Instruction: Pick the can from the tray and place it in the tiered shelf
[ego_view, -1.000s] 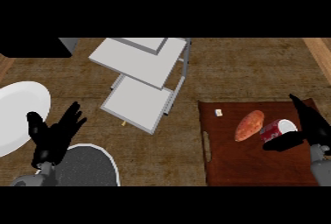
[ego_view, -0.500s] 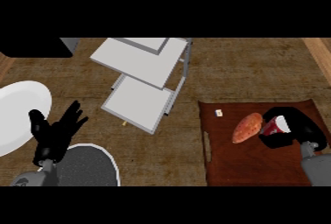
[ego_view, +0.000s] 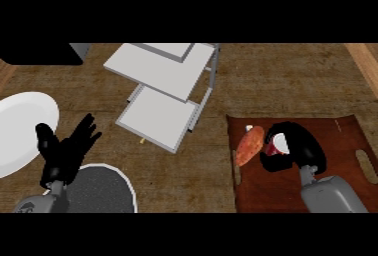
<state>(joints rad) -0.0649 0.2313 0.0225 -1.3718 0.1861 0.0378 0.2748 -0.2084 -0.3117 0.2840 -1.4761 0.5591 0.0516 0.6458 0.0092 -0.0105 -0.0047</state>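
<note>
On the tray (ego_view: 332, 170), the right hand (ego_view: 299, 145) has its fingers wrapped round the can (ego_view: 278, 146) — left hand (ego_view: 66, 150) resting, fingers released.

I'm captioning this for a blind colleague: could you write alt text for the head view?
The robot's right hand curls over a red-and-white can on a brown tray, beside an orange oblong item. A grey tiered shelf stands on the wooden counter to the left. The left hand rests open between a white plate and a dark plate.
</note>
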